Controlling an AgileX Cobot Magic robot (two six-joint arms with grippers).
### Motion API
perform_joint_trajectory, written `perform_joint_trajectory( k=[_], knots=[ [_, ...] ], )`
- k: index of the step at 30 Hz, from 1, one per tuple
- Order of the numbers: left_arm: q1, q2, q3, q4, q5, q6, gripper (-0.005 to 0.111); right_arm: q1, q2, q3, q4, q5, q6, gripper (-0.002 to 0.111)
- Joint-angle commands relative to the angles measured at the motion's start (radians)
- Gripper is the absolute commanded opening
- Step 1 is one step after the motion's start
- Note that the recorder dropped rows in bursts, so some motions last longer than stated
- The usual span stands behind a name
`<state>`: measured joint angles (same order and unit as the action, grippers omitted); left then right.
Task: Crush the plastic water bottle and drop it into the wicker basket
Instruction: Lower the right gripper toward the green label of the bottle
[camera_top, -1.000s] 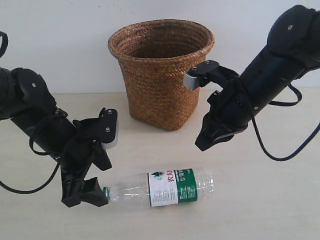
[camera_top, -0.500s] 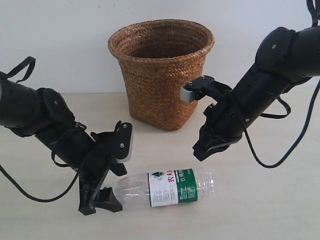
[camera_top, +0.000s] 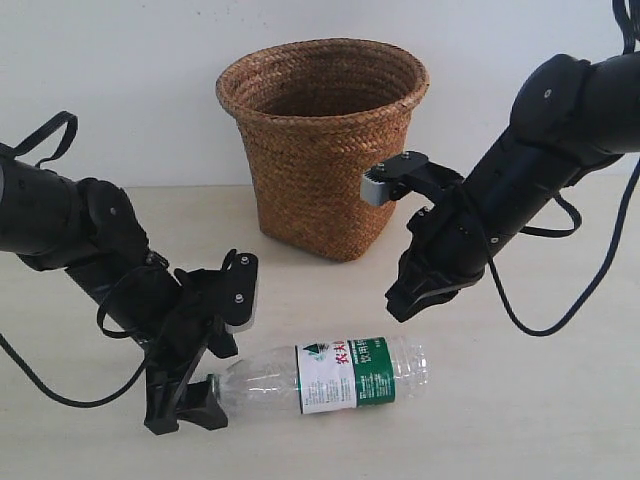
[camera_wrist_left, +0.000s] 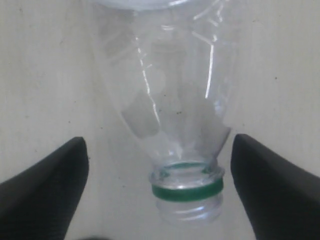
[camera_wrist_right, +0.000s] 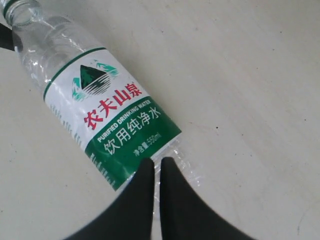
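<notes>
The plastic water bottle (camera_top: 345, 375) lies on its side on the table, label up, uncrushed. Its neck (camera_wrist_left: 187, 192) shows a green ring and bare threads; I see no cap on it. My left gripper (camera_top: 185, 405) is open at table level, one finger on each side of the neck (camera_wrist_left: 159, 145), with clear gaps to both. My right gripper (camera_top: 402, 303) hangs shut a little above the bottle's base end, its closed tips (camera_wrist_right: 153, 164) over the lower edge of the label (camera_wrist_right: 112, 120). The wicker basket (camera_top: 320, 150) stands upright behind the bottle.
The pale table (camera_top: 540, 400) stretches around the bottle, with a white wall behind the basket. Black cables loop off both arms, one near the left arm (camera_top: 60, 395) and one near the right arm (camera_top: 560, 300).
My left gripper came down and to the right to the bottle's neck, then eased back slightly left. The right arm dropped a little toward the bottle and stopped. The bottle has not moved.
</notes>
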<state>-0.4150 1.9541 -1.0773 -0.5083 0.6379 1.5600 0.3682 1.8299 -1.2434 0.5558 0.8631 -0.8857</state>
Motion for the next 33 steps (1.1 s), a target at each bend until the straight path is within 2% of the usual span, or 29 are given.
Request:
perform_joint_trajectory(
  k=[1, 4, 6, 10, 16, 22, 27, 33],
  knots=[
    [-0.003, 0.008, -0.005, 0.008, 0.006, -0.016, 0.065, 0.002, -0.001, -0.006, 0.001, -0.003, -0.005, 0.0],
    [-0.003, 0.011, -0.005, 0.008, 0.006, -0.016, 0.057, 0.002, -0.001, -0.006, 0.001, 0.0, -0.005, 0.0],
    [-0.003, 0.011, -0.005, 0.014, 0.008, -0.016, 0.045, 0.002, -0.001, -0.006, 0.001, 0.0, -0.005, 0.0],
    [-0.003, 0.011, -0.005, 0.074, 0.049, -0.016, 0.004, 0.002, -0.001, -0.006, 0.005, 0.002, -0.003, 0.0],
    [-0.005, 0.011, -0.005, 0.079, 0.041, -0.019, 0.004, 0.002, -0.001, -0.006, 0.137, 0.041, -0.003, 0.0],
    [-0.005, 0.011, -0.005, 0.079, 0.034, -0.053, 0.004, 0.012, 0.01, -0.006, 0.179, 0.033, 0.024, 0.0],
    [-0.005, 0.011, -0.005, 0.072, 0.016, -0.064, 0.004, 0.061, 0.063, -0.006, 0.145, -0.022, 0.032, 0.0],
    [-0.005, 0.011, -0.005, 0.072, 0.009, -0.066, 0.004, 0.071, 0.092, -0.006, 0.126, -0.057, 0.062, 0.0]
  ],
)
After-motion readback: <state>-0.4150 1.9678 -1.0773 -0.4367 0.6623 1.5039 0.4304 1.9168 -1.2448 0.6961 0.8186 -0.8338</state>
